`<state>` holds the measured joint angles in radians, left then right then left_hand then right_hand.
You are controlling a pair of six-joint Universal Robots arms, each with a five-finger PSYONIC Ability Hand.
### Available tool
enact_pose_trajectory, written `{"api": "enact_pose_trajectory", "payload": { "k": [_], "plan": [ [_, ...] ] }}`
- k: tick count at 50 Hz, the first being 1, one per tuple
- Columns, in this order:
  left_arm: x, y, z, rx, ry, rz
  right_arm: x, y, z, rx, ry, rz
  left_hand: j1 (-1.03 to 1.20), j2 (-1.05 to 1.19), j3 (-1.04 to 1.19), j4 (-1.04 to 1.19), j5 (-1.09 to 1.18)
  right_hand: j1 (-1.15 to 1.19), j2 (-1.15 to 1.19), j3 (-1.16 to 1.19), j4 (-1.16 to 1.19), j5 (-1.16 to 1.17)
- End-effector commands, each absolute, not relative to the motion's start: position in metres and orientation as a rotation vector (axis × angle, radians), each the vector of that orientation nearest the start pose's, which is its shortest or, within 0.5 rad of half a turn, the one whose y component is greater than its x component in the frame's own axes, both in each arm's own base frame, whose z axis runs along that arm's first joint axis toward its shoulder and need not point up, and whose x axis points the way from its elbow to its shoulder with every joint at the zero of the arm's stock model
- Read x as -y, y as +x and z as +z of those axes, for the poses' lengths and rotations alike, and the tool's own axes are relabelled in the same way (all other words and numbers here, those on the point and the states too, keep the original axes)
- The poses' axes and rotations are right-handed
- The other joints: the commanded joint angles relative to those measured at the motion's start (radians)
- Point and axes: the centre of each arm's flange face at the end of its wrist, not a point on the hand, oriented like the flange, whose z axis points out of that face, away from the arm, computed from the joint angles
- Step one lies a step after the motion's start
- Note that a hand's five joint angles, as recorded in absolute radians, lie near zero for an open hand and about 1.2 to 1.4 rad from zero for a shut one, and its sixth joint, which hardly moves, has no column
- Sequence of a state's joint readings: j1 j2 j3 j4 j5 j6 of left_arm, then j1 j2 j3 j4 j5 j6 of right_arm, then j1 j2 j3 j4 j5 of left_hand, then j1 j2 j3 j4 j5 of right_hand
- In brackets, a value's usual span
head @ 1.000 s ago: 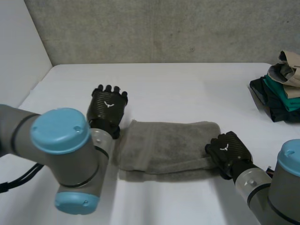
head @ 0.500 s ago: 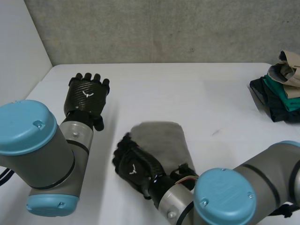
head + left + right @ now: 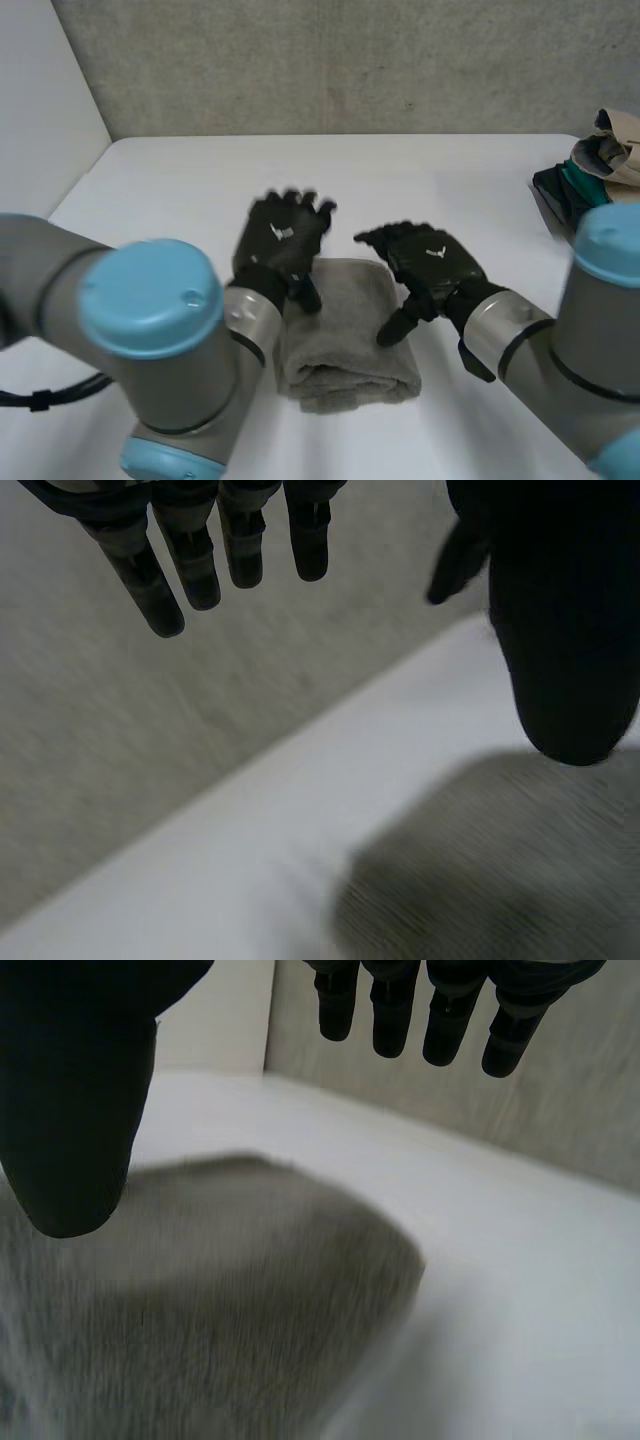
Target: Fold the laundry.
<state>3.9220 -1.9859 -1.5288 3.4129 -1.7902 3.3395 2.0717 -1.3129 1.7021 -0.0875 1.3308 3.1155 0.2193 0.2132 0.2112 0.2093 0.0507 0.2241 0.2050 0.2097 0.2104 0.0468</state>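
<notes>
Open white table (image 3: 160,190) stretches behind and left of the grey towel (image 3: 345,345); a pile of clothes (image 3: 595,195) sits at the right edge, well apart. The towel lies mid-table, folded thick, its long axis front to back. The left robot hand (image 3: 280,240) is spread over its far left corner and the right robot hand (image 3: 430,262) is spread at its right edge, both holding nothing

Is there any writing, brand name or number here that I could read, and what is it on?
No words or numbers can be read anywhere.
On the left robot hand: a small white emblem on its back, a shape and not letters.
On the right robot hand: the same kind of white emblem, no letters.
On the grey towel and the pile of clothes: no label or print to be seen.
</notes>
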Motion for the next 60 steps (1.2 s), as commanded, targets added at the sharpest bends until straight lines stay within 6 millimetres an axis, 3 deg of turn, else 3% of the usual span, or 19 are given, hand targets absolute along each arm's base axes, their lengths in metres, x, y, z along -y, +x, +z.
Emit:
{"api": "enact_pose_trajectory", "payload": {
  "k": [1,7,14,18,20,23,28,31,32,35,52,60],
  "plan": [
    [0.185,-0.343,0.148,-2.460,1.046,-1.882,0.223,0.297,0.164,-2.197,-0.802,-1.362,0.018,0.024,0.026,0.028,0.012,-0.050,-0.030,-0.035,-0.036,-0.047],
    [0.185,-0.333,0.130,-2.480,1.060,-1.713,0.225,0.299,0.131,-2.315,-0.894,-1.229,0.018,0.024,0.026,0.028,0.012,-0.050,-0.030,-0.035,-0.036,-0.047],
    [0.185,-0.333,0.138,-2.478,1.065,-1.724,0.233,0.292,0.148,-2.331,-1.061,-1.461,0.009,0.015,0.017,0.019,0.003,-0.050,-0.030,-0.035,-0.036,-0.047],
    [0.190,-0.337,0.179,-2.425,1.002,-1.900,0.225,0.292,0.180,-2.223,-1.092,-1.670,0.000,0.006,0.008,0.010,-0.006,-0.050,-0.030,-0.035,-0.036,-0.047],
    [0.194,-0.338,0.206,-2.383,0.966,-2.013,0.208,0.294,0.194,-2.135,-1.121,-1.745,-0.003,0.003,0.005,0.007,-0.009,-0.050,-0.030,-0.035,-0.036,-0.047],
    [0.199,-0.339,0.228,-2.349,0.967,-2.114,0.191,0.297,0.195,-2.064,-1.157,-1.784,0.000,0.006,0.008,0.010,-0.006,-0.050,-0.030,-0.035,-0.036,-0.047],
    [0.203,-0.348,0.255,-2.297,1.197,-2.281,0.148,0.301,0.168,-1.983,-1.257,-1.741,0.015,0.021,0.023,0.025,0.009,-0.050,-0.030,-0.035,-0.036,-0.047],
    [0.197,-0.355,0.259,-2.296,1.369,-2.332,0.132,0.303,0.152,-1.953,-1.298,-1.717,0.012,0.018,0.020,0.022,0.006,-0.050,-0.030,-0.035,-0.036,-0.047],
    [0.191,-0.361,0.260,-2.295,1.491,-2.353,0.131,0.303,0.148,-1.955,-1.303,-1.712,0.012,0.018,0.020,0.022,0.006,-0.050,-0.030,-0.035,-0.036,-0.047],
    [0.186,-0.364,0.262,-2.300,1.641,-2.368,0.132,0.302,0.131,-1.983,-1.319,-1.688,0.015,0.021,0.023,0.025,0.009,-0.050,-0.030,-0.035,-0.036,-0.047],
    [0.193,-0.364,0.252,-2.343,1.639,-2.326,0.149,0.314,0.098,-1.918,-1.396,-1.816,0.012,0.018,0.020,0.022,0.006,-0.050,-0.030,-0.035,-0.036,-0.047],
    [0.194,-0.364,0.252,-2.342,1.639,-2.328,0.159,0.322,0.106,-1.867,-1.355,-1.897,0.003,0.009,0.011,0.013,-0.003,-0.050,-0.030,-0.035,-0.036,-0.047]
  ]
}}
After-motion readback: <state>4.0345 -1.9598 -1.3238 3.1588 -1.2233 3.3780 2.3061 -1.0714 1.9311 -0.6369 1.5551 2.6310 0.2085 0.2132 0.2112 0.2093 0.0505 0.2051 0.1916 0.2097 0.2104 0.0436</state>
